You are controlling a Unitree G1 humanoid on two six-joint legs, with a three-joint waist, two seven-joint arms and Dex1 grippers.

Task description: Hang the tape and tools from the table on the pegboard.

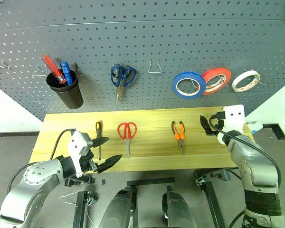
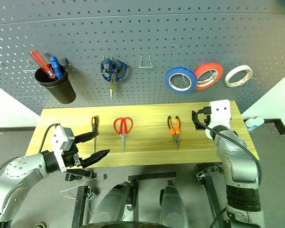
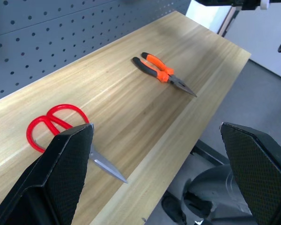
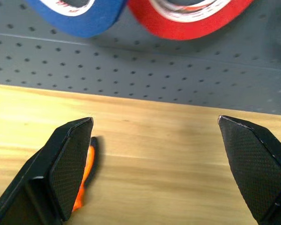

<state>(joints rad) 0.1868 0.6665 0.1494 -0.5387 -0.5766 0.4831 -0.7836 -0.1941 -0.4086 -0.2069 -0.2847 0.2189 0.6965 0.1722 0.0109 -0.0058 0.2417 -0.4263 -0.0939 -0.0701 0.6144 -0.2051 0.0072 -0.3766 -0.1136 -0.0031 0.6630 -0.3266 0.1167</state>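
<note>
Pegboard (image 1: 142, 52) behind table (image 1: 147, 118); left claw (image 1: 107, 152), right claw (image 1: 206, 124) level, wide open, empty.

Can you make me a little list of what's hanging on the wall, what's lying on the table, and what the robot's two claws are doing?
On the pegboard: black cup with pens, blue-handled scissors, blue tape roll, red tape roll, whitish tape
On the table: screwdriver, red-handled scissors, pliers
Left gripper: jaws open, empty, at the table's front edge by the screwdriver
Right gripper: jaws open, empty, over the table's right end
Already hung: the whitish tape
Not yet hung: all three tools
</note>
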